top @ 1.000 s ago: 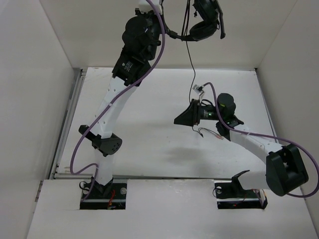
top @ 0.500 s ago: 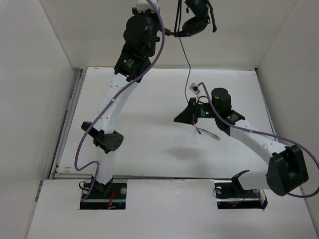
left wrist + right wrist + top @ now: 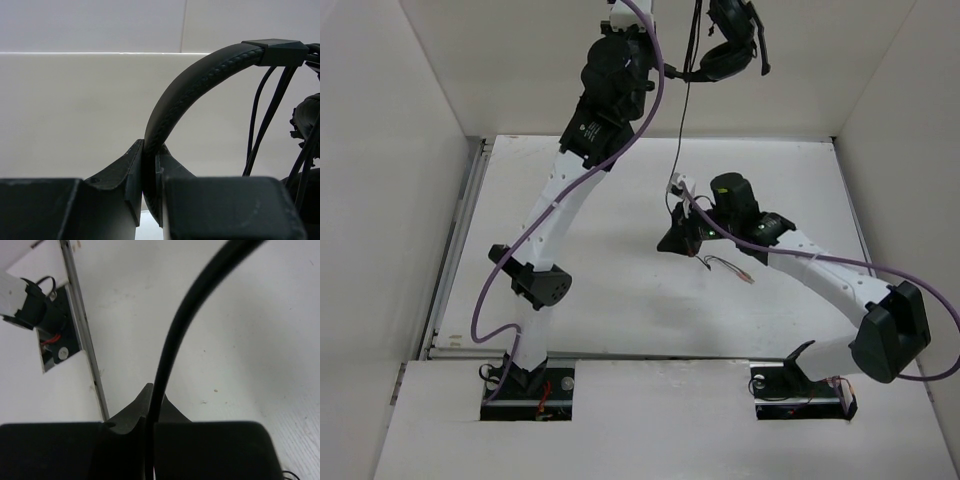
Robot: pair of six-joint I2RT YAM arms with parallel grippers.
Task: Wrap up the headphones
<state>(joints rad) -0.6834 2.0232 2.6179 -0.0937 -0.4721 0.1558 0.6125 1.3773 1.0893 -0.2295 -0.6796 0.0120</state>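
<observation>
The left gripper (image 3: 148, 162) clamps the stiff padded headband (image 3: 200, 75) of the headphones (image 3: 726, 55), a sound hold on a light headset, while the right gripper (image 3: 151, 405) pinches the thin, limp cable (image 3: 177, 325), which looks apt to slip.

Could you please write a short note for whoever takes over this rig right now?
Left gripper: shut on the stitched headband of the black over-ear headphones, held high above the white table.
Right gripper: shut on the thin black cable lower down; the coloured plug end trails beneath it.
Done: both grips set.
Left: cable only partly wound around the headphones so far; wrapping remains.
</observation>
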